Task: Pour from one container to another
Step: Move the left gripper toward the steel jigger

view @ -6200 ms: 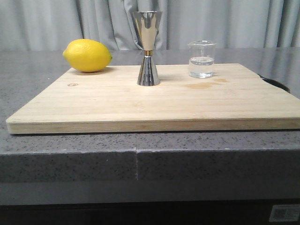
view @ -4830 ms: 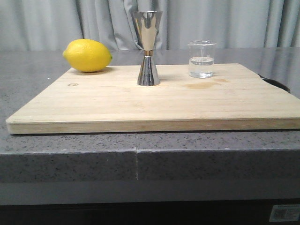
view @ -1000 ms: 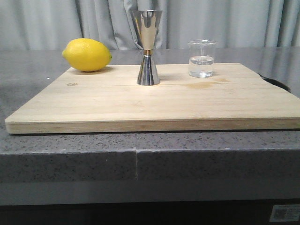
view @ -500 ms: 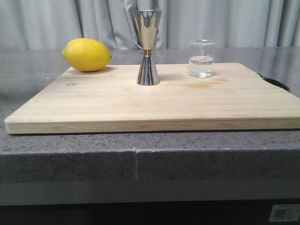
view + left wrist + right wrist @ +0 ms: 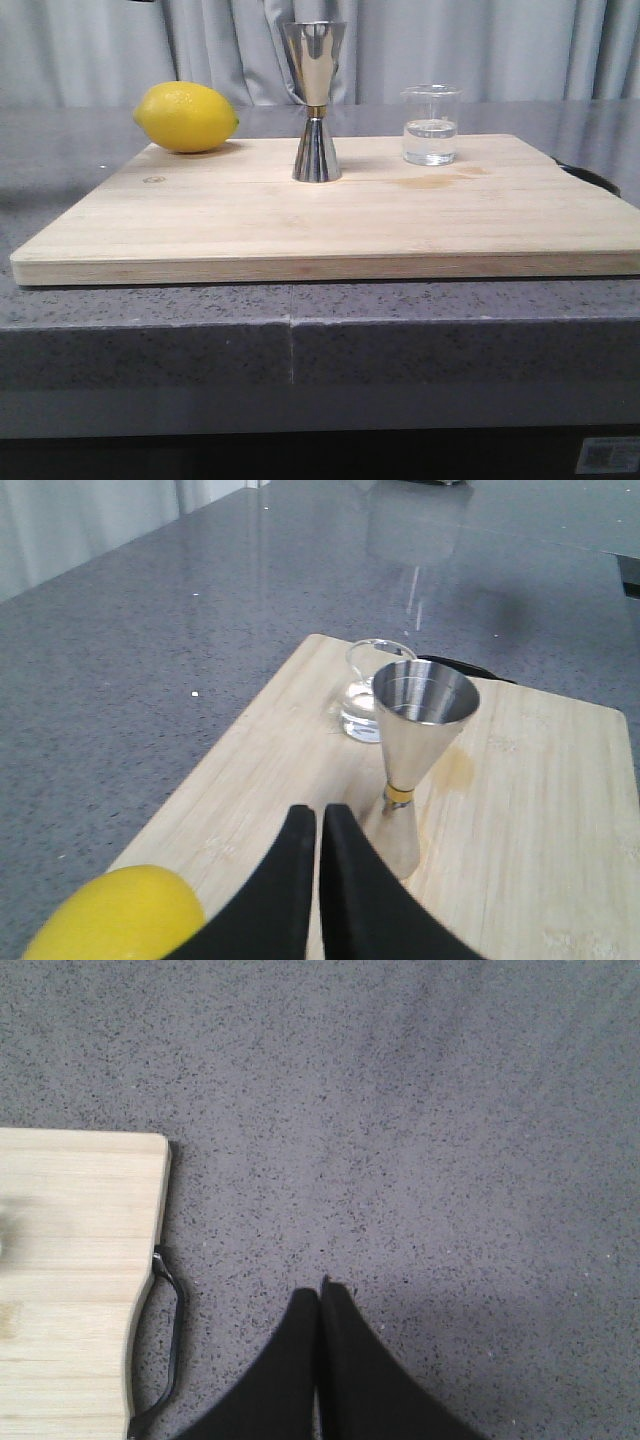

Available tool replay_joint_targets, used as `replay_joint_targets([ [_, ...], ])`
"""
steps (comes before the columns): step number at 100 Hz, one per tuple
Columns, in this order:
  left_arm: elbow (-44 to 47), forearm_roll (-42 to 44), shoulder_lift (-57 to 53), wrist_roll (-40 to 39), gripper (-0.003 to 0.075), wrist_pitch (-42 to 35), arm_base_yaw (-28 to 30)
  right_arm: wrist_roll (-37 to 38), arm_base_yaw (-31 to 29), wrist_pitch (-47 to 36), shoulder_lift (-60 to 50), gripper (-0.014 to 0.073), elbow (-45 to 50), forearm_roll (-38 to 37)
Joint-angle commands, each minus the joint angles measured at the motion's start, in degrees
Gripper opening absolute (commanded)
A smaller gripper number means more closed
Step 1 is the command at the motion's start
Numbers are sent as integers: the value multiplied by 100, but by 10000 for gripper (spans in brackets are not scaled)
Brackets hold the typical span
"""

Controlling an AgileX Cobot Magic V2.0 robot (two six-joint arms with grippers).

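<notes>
steel hourglass jigger with a gold waist (image 5: pixel 315 103) is standing upright on the pale wooden cutting board (image 5: pixel 330 225), between a yellow lemon (image 5: pixel 186 117) and a small clear glass beaker (image 5: pixel 430 125) that is holding some clear liquid. left gripper (image 5: pixel 319 825) is hanging above the lemon end with fingers pressed together, empty. right gripper (image 5: pixel 320 1300) is hovering over grey stone counter (image 5: pixel 420 1120), fingers closed, gripping nothing.

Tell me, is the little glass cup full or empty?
Partly full. The glass beaker stands upright with clear liquid about halfway up.
</notes>
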Motion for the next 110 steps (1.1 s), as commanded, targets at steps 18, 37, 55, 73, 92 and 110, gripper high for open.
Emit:
replay_joint_targets([
  [18, -167, -368, -82, 58, -18, 401, -345, -81, -30, -278, -24, -72, -199, -99],
  [37, -177, -405, -82, 58, -18, 381, -176, -81, -30, -352, 18, -71, -186, -109],
  [55, -177, -431, -280, -19, -19, 364, 79, -81, -30, -375, 18, -72, -186, -109],
  [73, -352, -369, -576, -474, -19, -21, 445, -81, -30, -487, 18, -72, -186, -109],
  [92, -408, -345, -779, -672, -18, -125, 629, -81, -30, -647, 18, -71, -186, -109],
  [110, -408, -323, -792, -553, 15, -44, 629, -81, -30, -705, 18, -71, -186, -109],
])
